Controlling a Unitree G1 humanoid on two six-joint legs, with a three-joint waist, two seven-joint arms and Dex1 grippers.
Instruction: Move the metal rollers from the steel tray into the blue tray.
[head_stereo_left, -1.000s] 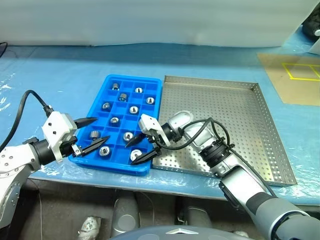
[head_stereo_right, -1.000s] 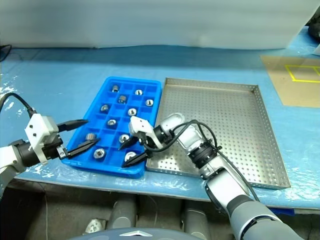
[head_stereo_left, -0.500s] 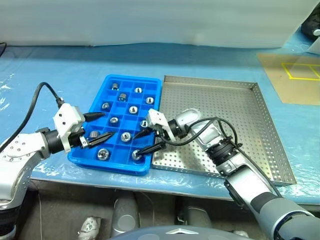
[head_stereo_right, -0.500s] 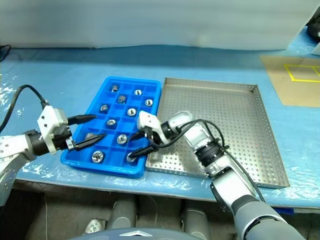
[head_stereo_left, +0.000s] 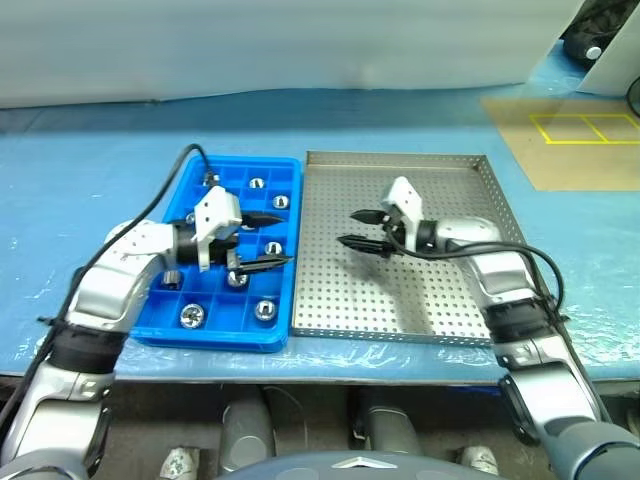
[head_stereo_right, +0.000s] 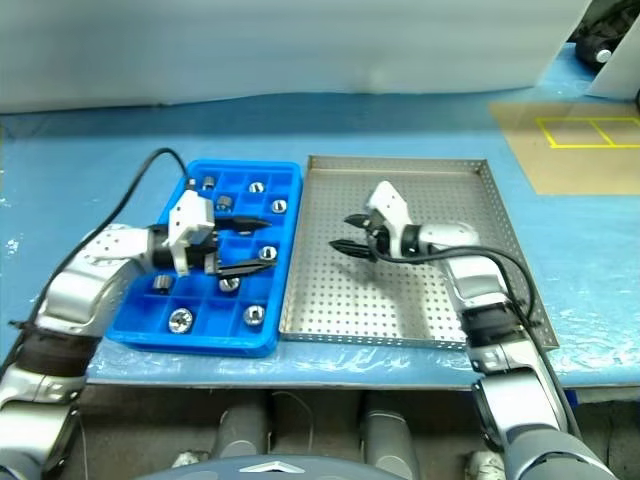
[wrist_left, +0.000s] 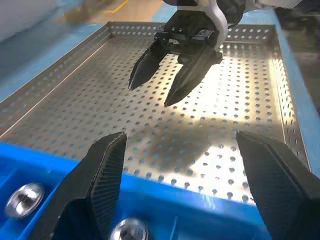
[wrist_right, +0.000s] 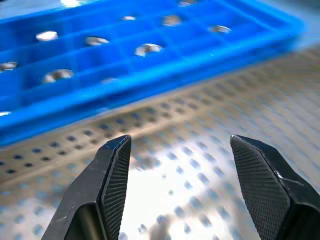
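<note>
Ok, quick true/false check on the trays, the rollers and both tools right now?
1. The steel tray has no rollers on its floor. True.
2. The right tool is shut on a roller. False: its fingers are apart with nothing between them.
3. The left tool is over the blue tray. True.
4. The blue tray sits to the right of the steel tray. False: it sits on the steel tray's left.
5. The rollers lie in the blue tray's compartments. True.
</note>
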